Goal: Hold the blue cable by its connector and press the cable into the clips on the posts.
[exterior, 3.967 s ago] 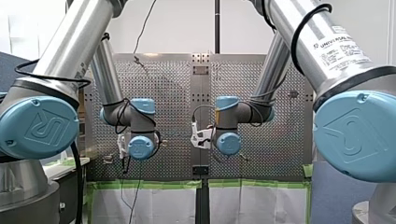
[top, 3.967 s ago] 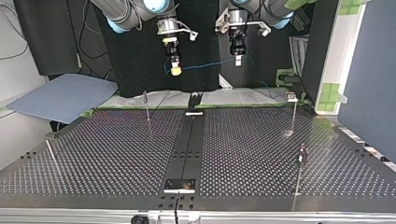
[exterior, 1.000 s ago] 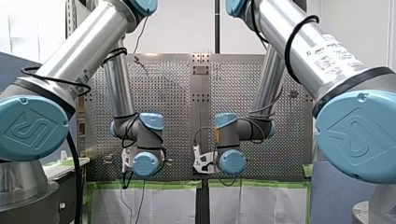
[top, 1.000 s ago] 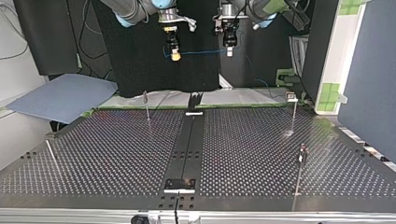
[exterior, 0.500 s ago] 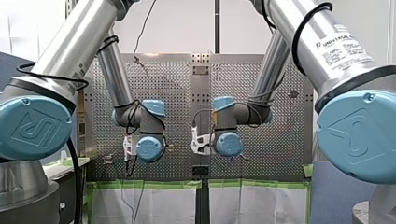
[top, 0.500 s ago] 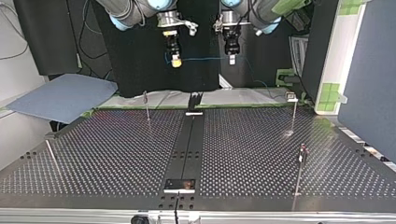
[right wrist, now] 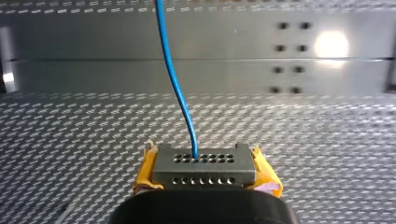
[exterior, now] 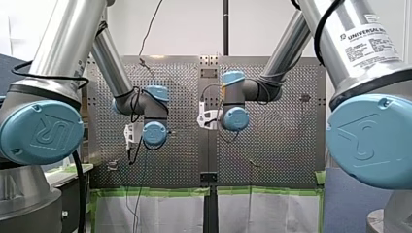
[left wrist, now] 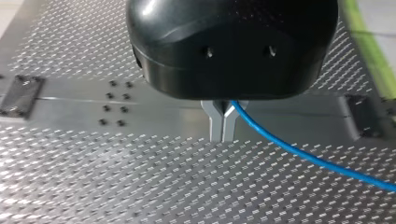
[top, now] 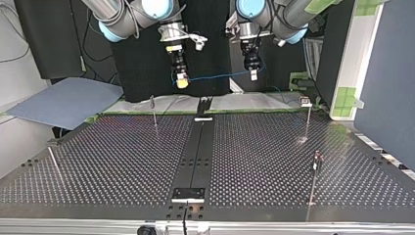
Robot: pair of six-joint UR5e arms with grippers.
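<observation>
In the top view my right gripper [top: 181, 82], with yellow pads, hangs above the table's far edge, at the view's left. My left gripper [top: 253, 74] hangs to its right. The blue cable [top: 215, 76] runs nearly taut between them. In the right wrist view the yellow pads [right wrist: 147, 175] are shut on a grey connector [right wrist: 204, 169] with rows of holes, and the blue cable [right wrist: 173, 81] leads ahead out of it. In the left wrist view my left gripper [left wrist: 223, 125] has its metal fingers [left wrist: 215, 126] shut on the blue cable [left wrist: 299, 154], which trails off to one side.
Thin posts stand on the perforated table [top: 122, 161]: one [top: 153, 110] near the far edge left of centre, two [top: 308, 117] [top: 315, 171] at the top view's right, one [top: 53, 164] leaning at its left. A dark centre rail [top: 196, 152] crosses the table.
Both arms have moved up, the grippers coming higher in the front view. The cable stays held between them.
</observation>
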